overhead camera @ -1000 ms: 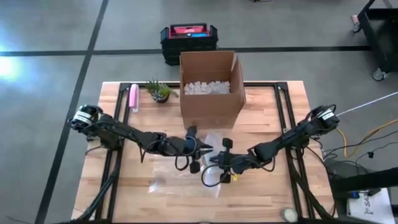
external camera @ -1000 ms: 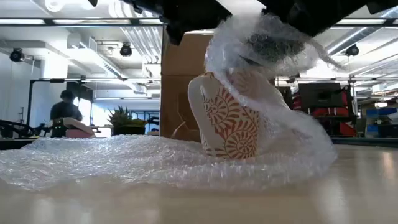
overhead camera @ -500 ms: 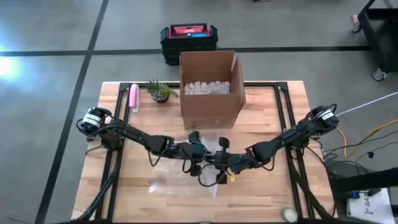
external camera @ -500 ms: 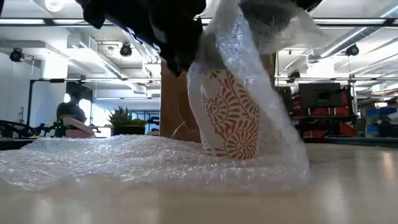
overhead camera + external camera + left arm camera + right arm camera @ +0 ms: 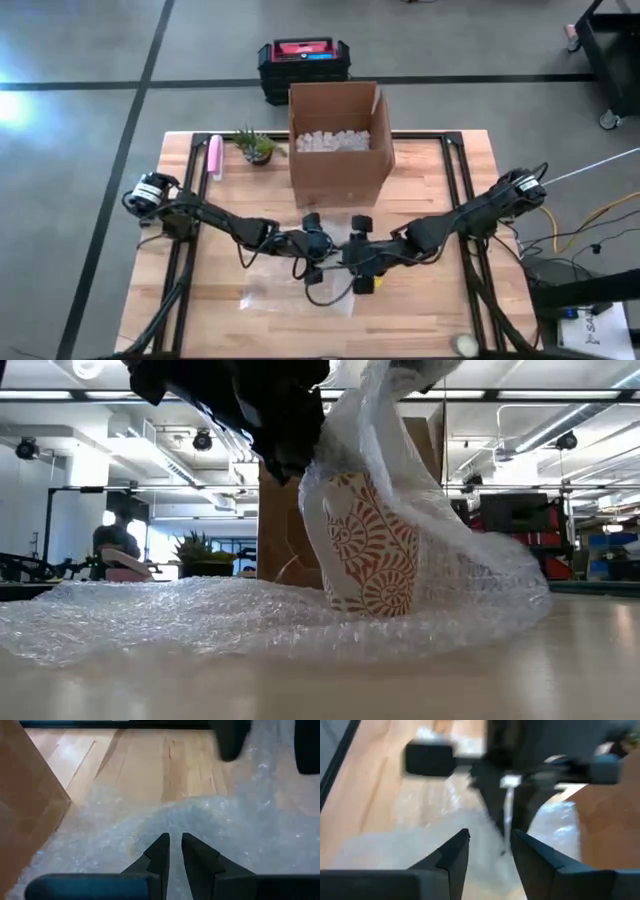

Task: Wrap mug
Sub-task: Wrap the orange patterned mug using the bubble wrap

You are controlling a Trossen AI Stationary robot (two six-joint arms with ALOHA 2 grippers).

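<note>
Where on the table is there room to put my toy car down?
Bare wood lies right of the cardboard box and along the table front corners. The middle is crowded: both claws, the mug and bubble wrap.

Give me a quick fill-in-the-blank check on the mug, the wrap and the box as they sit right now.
1. The patterned mug stands on a sheet of ____ wrap.
2. In the high view, the cardboard box is open at the top and holds white ____ material.
3. A small potted ____ stands on the table beside the box.
4. In the high view, both grippers meet near the table's ____.

Missing words: bubble; packing; plant; middle
</note>
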